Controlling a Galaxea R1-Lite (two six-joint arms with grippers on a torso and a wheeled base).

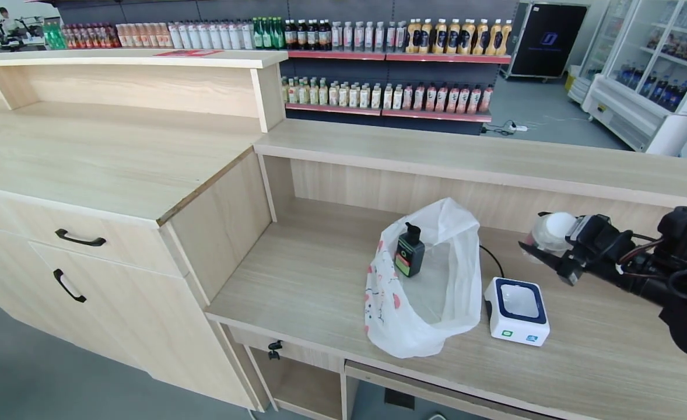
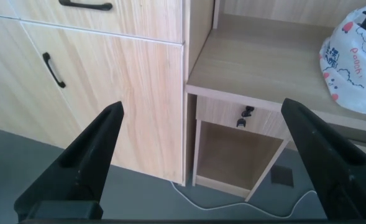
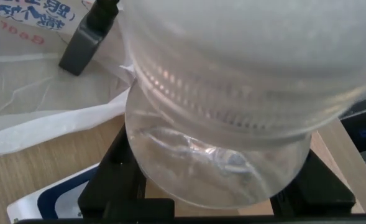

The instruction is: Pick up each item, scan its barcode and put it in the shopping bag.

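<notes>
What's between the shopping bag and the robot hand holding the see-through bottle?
The white barcode scanner sits on the counter between the shopping bag and the right gripper with its bottle, seen in the head view.

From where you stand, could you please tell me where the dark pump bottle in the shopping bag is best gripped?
The dark pump bottle stands upright in the shopping bag, whose walls crowd its sides, so probably grip its flat body just under the pump neck, coming down from above through the open mouth. The narrow pump offers little hold.
</notes>
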